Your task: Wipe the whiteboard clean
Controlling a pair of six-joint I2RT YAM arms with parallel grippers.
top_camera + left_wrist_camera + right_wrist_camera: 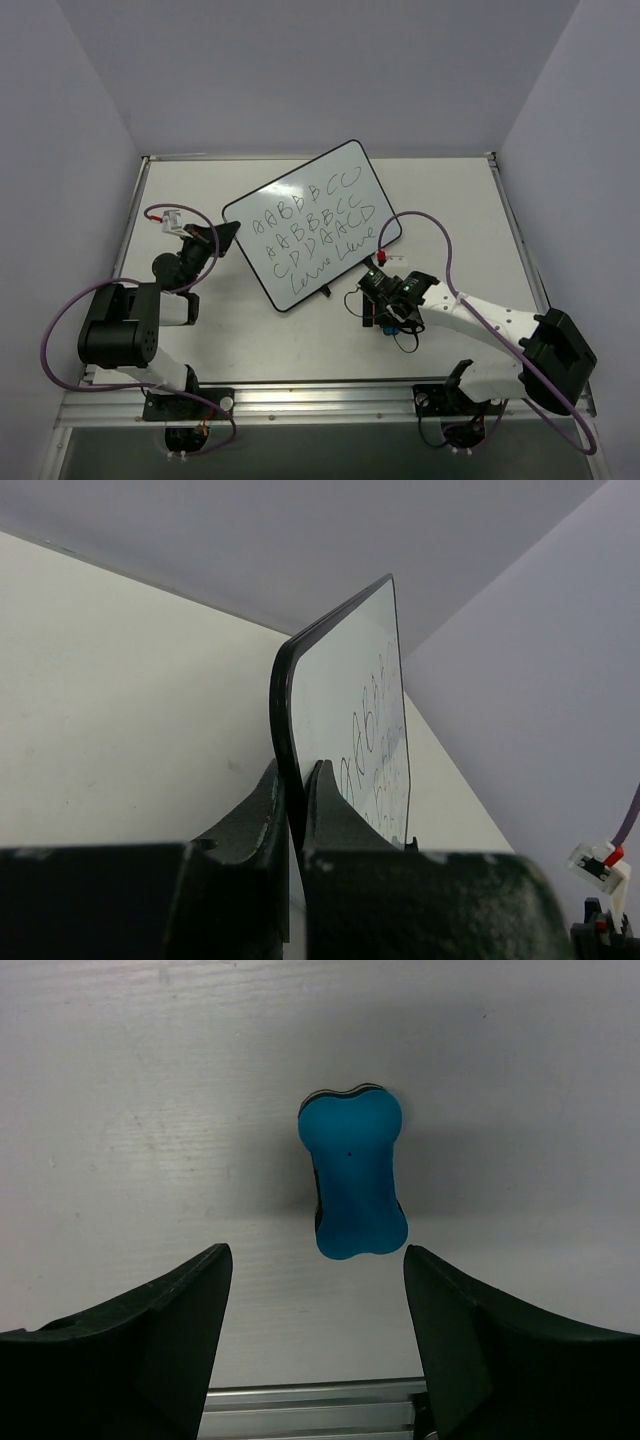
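Clamping one corner of the large flat white whiteboard with its thin black frame (310,225), the left claw (298,780) is clenched on the rim alone. The board sits mid-worktop (460,200), skewed and still covered in handwritten letters. It is raised at that corner.

The right claw (315,1255) hangs released over the small blue bone-shaped eraser (352,1172), gripping nothing. The eraser lies just beyond the fingertips (195,1290) rather than squarely between them. A pinch from here would likely catch only its near end, so it could pivot or squirt away across the worktop.

Later, wiping pressure far from the single held corner could swivel the board or drag its rim out of the pinch. The right arm's purple cable (420,218) loops near the board's edge and might snag during strokes.
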